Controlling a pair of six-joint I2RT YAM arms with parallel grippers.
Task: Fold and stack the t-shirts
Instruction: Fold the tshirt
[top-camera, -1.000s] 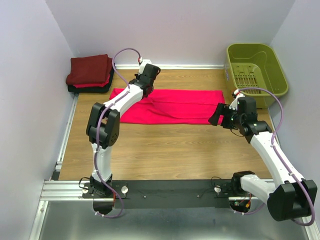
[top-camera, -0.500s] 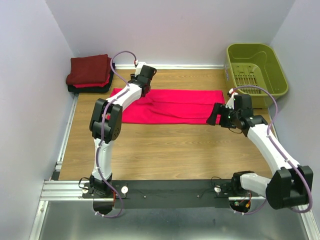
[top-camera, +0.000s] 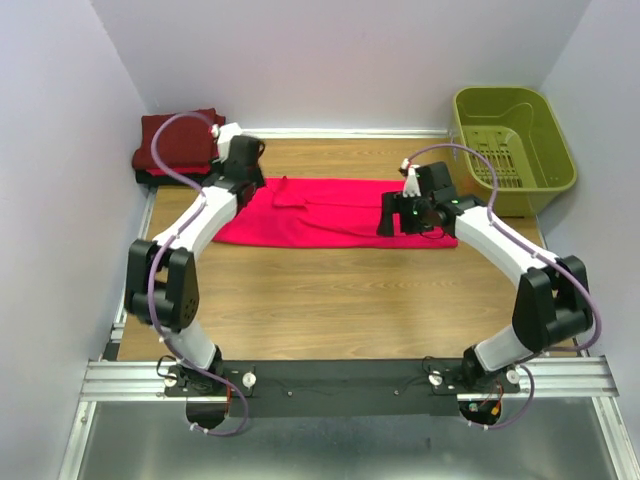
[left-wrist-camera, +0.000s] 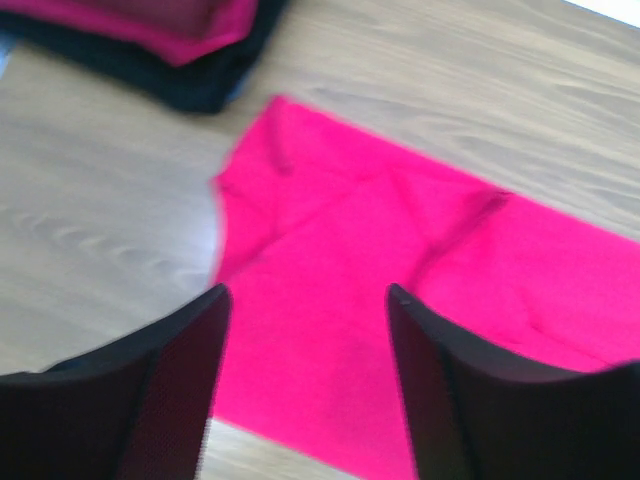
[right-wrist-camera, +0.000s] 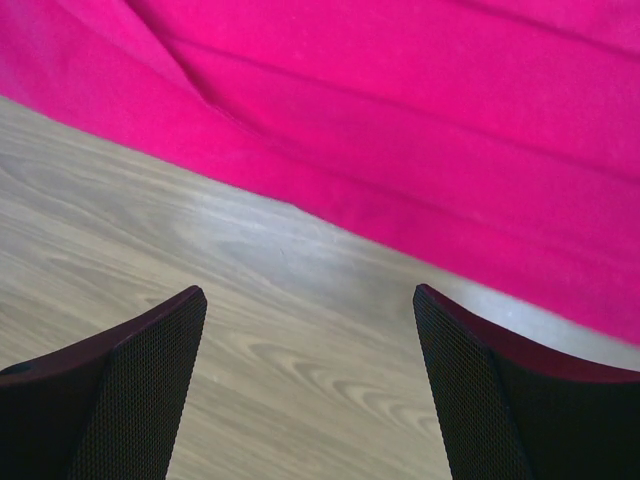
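The bright pink-red t-shirt lies as a long folded strip across the back half of the wooden table. My left gripper hovers over its left end, open, with only cloth below the fingers. In the left wrist view the t-shirt shows a creased corner. My right gripper is open above the strip's right part; between its tips I see bare wood just in front of the t-shirt's near edge. A stack of folded dark maroon, red and black t-shirts sits at the back left, also visible as the stack.
An olive-green plastic basket stands at the back right corner. Walls close in the table on the left, back and right. A black rail with both arm bases runs along the near edge.
My left gripper opened, let go of the pink-red shirt and moved left to its left end. My right arm swung left, from beyond the shirt's right edge to above it.
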